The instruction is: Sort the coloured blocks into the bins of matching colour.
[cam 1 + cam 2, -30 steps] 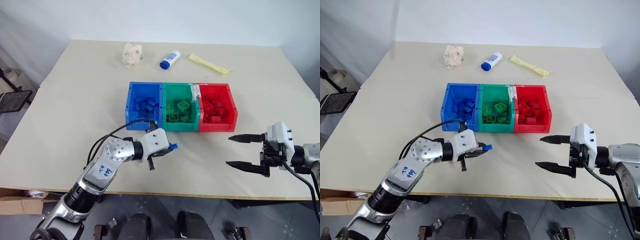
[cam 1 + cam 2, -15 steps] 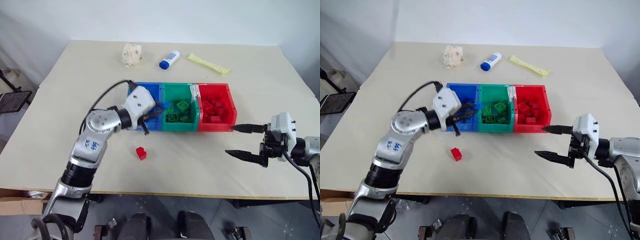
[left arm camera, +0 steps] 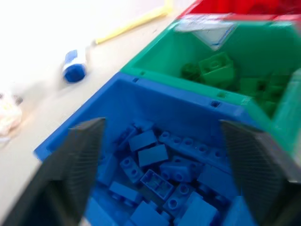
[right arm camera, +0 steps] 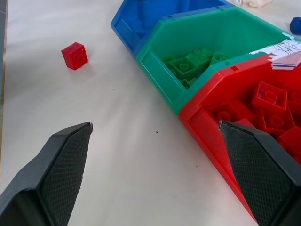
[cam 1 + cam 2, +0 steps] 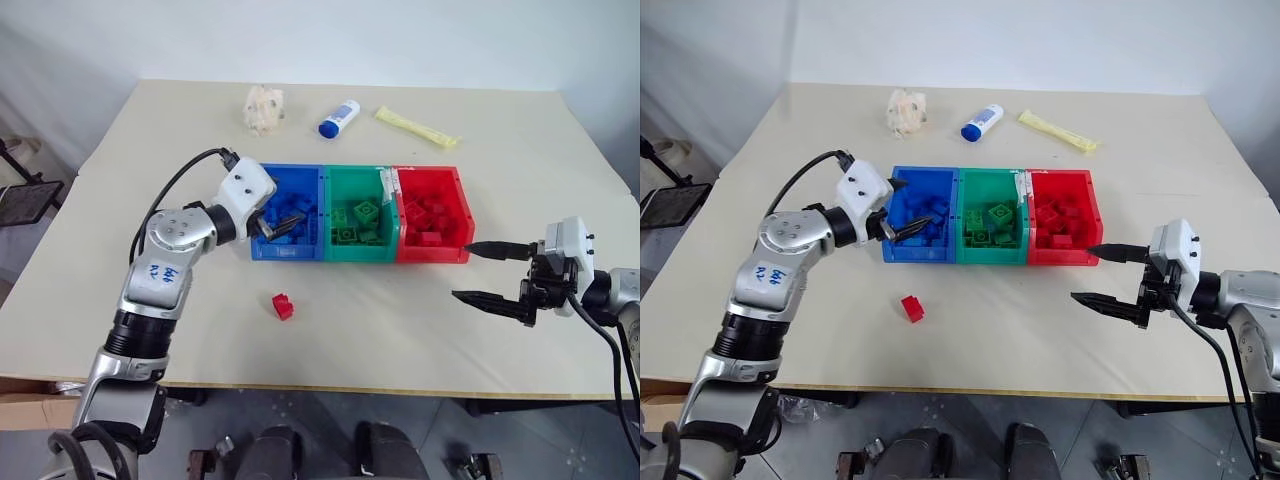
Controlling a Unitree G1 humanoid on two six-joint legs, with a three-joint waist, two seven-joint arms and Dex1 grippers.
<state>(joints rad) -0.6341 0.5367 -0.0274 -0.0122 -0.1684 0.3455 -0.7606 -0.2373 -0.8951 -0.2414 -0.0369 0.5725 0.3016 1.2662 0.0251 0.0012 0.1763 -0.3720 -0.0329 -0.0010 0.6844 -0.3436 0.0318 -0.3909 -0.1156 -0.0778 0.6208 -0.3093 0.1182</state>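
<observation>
Now the left gripper [image 5: 283, 226] hangs over the blue bin [image 5: 262, 250] with its fingers spread wide and nothing between them. A second ago it was low over the near table, clamped on a small blue block; that block is gone from its grip, so it has most likely dropped among the blue bricks in the bin (I cannot pick it out from the others). One blue piece is thus sorted.

With the arm lifted away, a red block [image 5: 283, 305] lies in the open on the table [image 5: 140, 160], in front of the blue bin and well apart from the red bin [image 5: 432, 253] at the far right of the row. It looks like the next thing to fetch.

The right gripper [image 5: 497, 272] waits beside the red bin's corner, fingers wide and empty, much as before. The green bin [image 5: 362, 251] sits between the other two.
</observation>
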